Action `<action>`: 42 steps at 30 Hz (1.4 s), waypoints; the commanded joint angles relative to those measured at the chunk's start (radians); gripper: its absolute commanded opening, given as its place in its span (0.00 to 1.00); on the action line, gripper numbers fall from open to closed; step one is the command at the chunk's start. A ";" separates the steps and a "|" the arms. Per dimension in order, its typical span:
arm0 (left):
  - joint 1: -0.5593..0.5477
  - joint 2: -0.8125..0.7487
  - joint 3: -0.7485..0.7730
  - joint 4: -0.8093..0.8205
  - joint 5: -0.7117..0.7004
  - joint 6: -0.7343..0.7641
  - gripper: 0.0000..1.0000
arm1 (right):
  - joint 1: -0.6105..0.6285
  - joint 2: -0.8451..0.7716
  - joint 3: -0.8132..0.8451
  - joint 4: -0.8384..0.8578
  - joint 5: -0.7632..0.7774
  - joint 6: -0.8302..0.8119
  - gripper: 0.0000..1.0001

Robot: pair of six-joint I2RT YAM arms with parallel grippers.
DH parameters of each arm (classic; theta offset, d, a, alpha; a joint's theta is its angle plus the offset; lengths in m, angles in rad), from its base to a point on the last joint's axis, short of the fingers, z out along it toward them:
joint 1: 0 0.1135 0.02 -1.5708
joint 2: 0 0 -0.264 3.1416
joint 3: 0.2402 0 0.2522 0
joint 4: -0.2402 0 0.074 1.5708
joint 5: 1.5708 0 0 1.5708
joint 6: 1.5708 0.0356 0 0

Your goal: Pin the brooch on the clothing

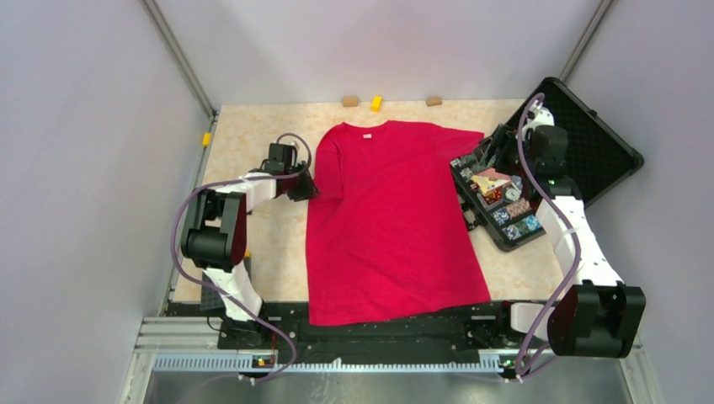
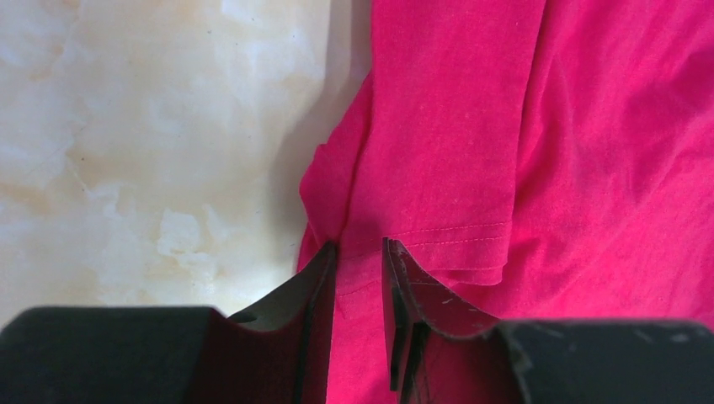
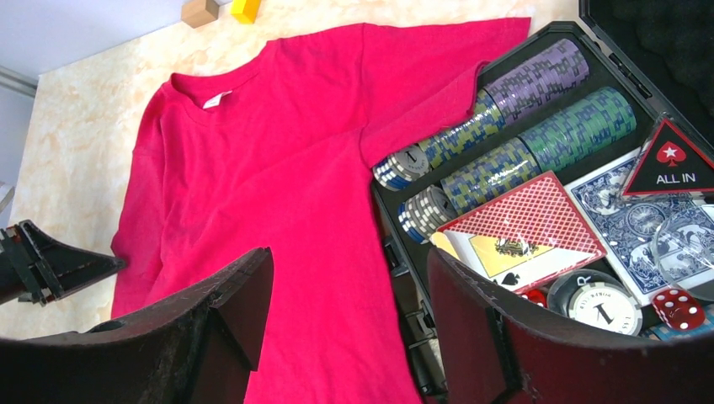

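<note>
soft red T-shirt (image 1: 387,227), marbled beige tabletop (image 1: 278,248)

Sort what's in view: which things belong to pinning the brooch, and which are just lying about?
For the job: red T-shirt; left hand at its sleeve; right hand, open. The brooch: can't pick it out.
Lying about: black case with poker chips, cards, dice; small blocks at the far edge of the table.

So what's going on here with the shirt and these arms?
A red T-shirt lies flat on the table. The left gripper is down at one sleeve hem, its fingers nearly together around the fabric edge; a pinch isn't clear. The right gripper hangs open by the black case beside the shirt. No brooch shows on the shirt yet.
</note>
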 commanded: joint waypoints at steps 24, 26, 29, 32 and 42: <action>0.028 -0.121 0.216 -0.189 -0.167 0.123 0.00 | 0.060 0.000 -0.046 0.002 -0.016 -0.015 0.68; 0.042 -0.099 0.278 -0.206 -0.209 0.139 0.00 | 0.082 -0.001 -0.061 0.004 -0.018 -0.011 0.68; 0.065 -0.041 0.385 -0.231 -0.313 0.176 0.00 | 0.121 0.000 -0.084 0.004 -0.016 -0.007 0.67; 0.099 0.045 0.508 -0.272 -0.361 0.205 0.00 | 0.161 0.001 -0.112 0.005 -0.010 -0.001 0.67; 0.211 0.357 0.864 -0.394 -0.411 0.289 0.00 | 0.327 0.042 -0.154 -0.006 0.085 0.040 0.67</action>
